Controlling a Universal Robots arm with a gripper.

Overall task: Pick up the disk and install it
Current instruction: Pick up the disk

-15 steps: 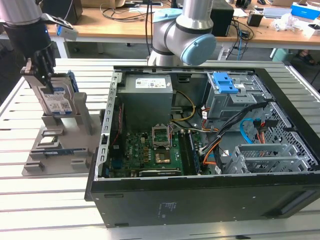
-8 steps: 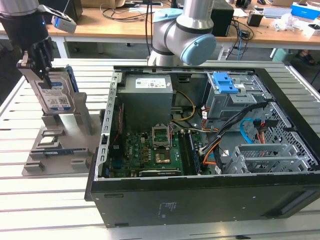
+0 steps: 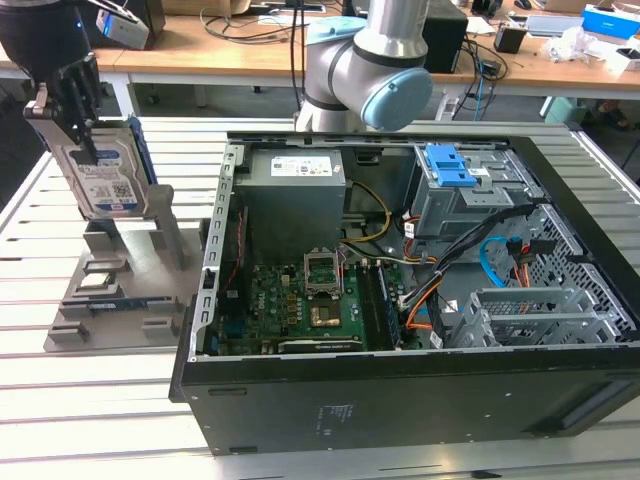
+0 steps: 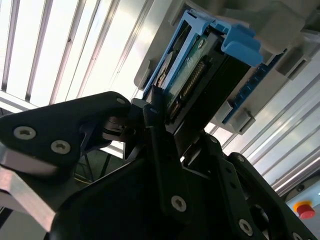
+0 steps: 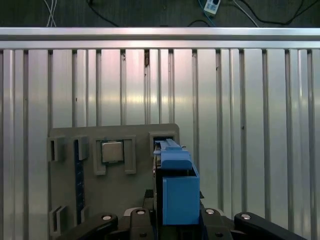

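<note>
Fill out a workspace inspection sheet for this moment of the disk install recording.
Surface: slatted metal table, carrying a grey fixture and an open computer case.
Job's things: the disk stands upright at the fixture's stand, not yet in the case.
Clutter: a square chip seated in the fixture.
Grippers: the gripper is shut on the disk's upper end.
Cables: orange, blue and black cables inside the case.
Surroundings: wooden desks behind, with wires and boxes.
</note>
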